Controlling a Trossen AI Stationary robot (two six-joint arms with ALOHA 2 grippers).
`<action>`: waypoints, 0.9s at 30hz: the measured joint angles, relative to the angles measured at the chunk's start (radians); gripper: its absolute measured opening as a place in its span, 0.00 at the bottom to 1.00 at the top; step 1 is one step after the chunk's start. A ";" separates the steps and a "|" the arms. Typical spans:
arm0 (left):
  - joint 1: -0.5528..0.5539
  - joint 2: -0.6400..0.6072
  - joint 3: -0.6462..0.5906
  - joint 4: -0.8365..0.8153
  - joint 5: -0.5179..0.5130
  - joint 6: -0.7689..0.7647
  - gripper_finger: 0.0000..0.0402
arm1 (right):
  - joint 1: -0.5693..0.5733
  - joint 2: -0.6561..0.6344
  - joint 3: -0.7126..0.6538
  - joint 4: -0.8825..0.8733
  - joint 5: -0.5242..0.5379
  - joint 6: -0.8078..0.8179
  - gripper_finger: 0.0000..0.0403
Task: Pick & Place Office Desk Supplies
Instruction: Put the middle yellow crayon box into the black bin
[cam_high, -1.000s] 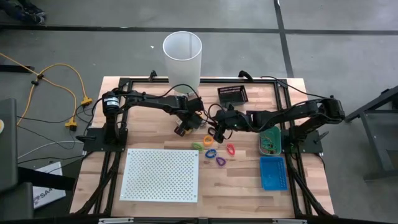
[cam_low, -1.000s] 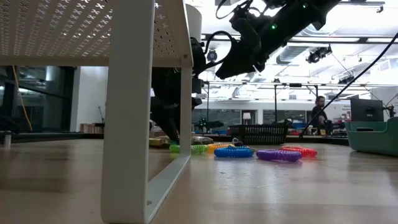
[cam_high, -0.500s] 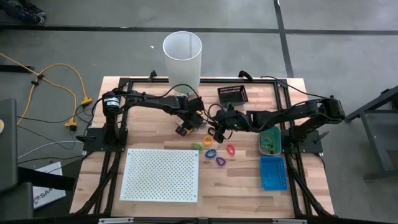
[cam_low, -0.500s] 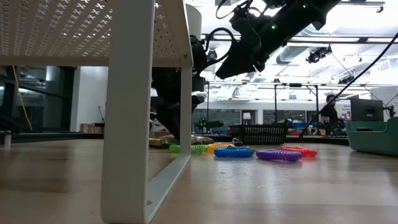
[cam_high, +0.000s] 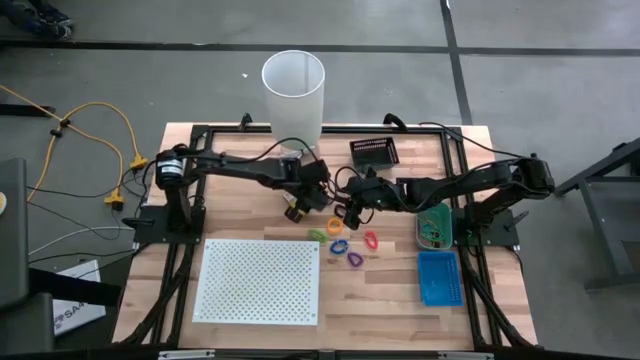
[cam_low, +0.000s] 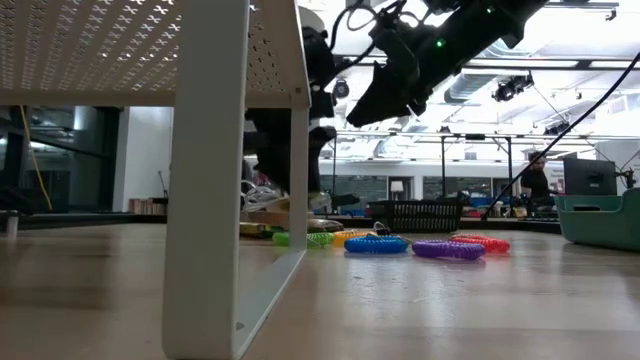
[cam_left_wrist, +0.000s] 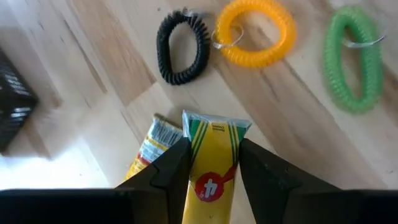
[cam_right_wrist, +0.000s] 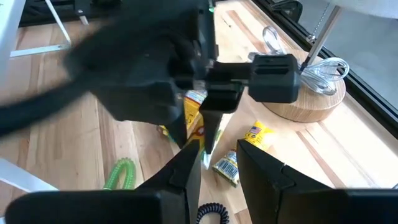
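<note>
Clearly a yellow packet (cam_left_wrist: 211, 171) is sitting clamped between the left end effector's (cam_left_wrist: 210, 163) fingers, raised off the surface (cam_left_wrist: 298, 130) with another packet (cam_left_wrist: 149, 148) lying below it. Black (cam_left_wrist: 181, 47), orange (cam_left_wrist: 255, 32) and green (cam_left_wrist: 351, 59) loops are lying nearby on the wood. Opposite, the right end effector (cam_right_wrist: 214, 163) is hanging just beside the left one, fingers parted and gripping nothing.
</note>
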 joint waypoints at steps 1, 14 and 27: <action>-0.004 -0.004 0.000 0.000 0.000 -0.003 0.32 | 0.000 0.000 0.000 0.000 0.000 0.000 0.23; -0.027 -0.112 0.000 -0.005 -0.014 -0.006 0.32 | 0.000 0.000 0.000 0.000 0.000 0.000 0.23; 0.016 -0.221 0.000 0.018 0.204 0.004 0.32 | 0.000 0.000 0.000 0.000 0.000 0.000 0.23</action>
